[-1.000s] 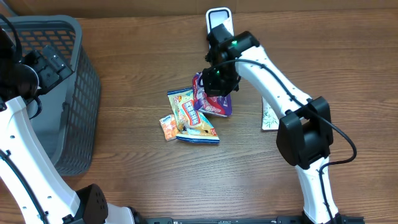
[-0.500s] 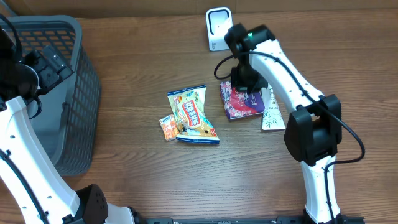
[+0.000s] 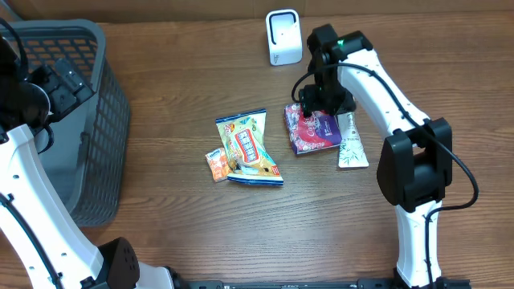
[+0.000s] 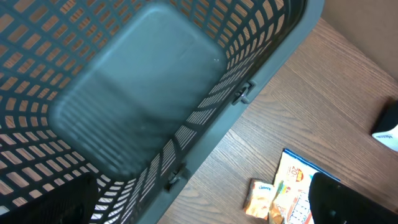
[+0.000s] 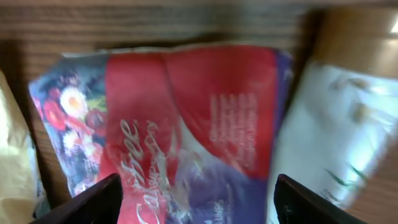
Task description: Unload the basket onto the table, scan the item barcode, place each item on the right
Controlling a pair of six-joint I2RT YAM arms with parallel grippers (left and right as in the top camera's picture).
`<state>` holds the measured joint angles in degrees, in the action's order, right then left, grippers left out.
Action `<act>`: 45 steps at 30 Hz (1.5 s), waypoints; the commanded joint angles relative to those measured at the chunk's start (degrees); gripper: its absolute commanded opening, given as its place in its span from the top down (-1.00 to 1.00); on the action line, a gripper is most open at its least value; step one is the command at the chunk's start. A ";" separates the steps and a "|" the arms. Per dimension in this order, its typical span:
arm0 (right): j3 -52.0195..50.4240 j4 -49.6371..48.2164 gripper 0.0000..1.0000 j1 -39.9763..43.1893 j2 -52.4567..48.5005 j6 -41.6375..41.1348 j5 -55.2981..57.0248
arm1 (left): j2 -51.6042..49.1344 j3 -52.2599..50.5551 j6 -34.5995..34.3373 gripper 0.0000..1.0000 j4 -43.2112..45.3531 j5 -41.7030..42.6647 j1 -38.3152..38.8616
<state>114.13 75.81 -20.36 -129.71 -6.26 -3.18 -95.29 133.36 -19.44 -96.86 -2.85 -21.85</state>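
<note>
Right gripper (image 3: 320,101) hangs over the red packet (image 3: 312,131), fingers spread wide with nothing between them. In the wrist view both fingertips (image 5: 102,199) sit at the frame's lower corners and the packet lies flat beneath.

The red packet rests on the table (image 3: 201,233), printed face up and crumpled along a centre fold. Its right edge is touching or just overlapping a white packet (image 3: 351,143). The scanner (image 3: 283,36) stands upright near the table's far edge, up and to the left of both and well apart from them.

Step in hand, as judged: parting from the red packet, which seems laid beside the white one as a set-aside pair (no barcode can be made out on the face showing).

To do it well, the gripper should rise straight up, jaws kept wide, so neither finger snags the foil and drags it over the white packet. Only then should it swing left toward the yellow packet (image 3: 247,147) and the small orange one (image 3: 218,164), which lie mid-table, overlapping each other.

Packet relative to the hand: directly below, centred between the fingers. Whether anything touches cannot be told from the blurred wrist view.

Left gripper (image 4: 199,204) is idle over the grey basket (image 3: 90,42), jaws wide and holding nothing.
</note>
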 commanded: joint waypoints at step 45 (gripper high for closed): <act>-1.75 1.73 -0.49 5.38 1.57 3.74 -13.68 | -0.28 -0.37 0.83 -1.00 0.07 -0.55 0.02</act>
<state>108.33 76.09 -15.49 -128.11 -4.25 -13.45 -95.29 133.36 -19.46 -96.88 -2.85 -21.85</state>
